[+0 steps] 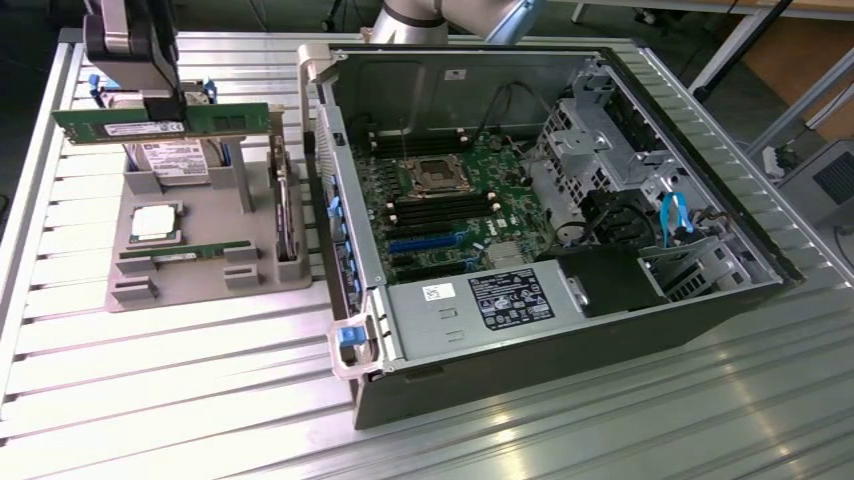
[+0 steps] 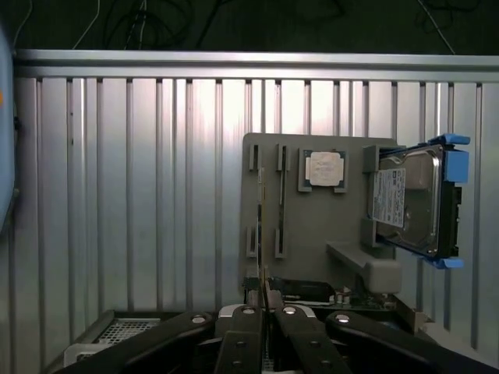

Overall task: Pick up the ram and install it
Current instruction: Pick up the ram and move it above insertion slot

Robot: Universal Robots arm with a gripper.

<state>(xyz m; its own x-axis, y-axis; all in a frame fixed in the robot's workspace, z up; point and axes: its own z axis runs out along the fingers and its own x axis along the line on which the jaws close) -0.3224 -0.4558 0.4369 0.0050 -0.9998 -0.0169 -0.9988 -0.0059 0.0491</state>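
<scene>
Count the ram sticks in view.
2: one ram gripped in the hand above the tray; a second stick lying in the tray. Others may hide inside the case.

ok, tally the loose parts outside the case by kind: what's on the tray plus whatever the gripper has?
RAM sticks: 2 (held RAM stick in the gripper; second RAM stick on the tray)
Hard drive: 1
Processor: 1
Expansion card: 1
Total: 5
</scene>
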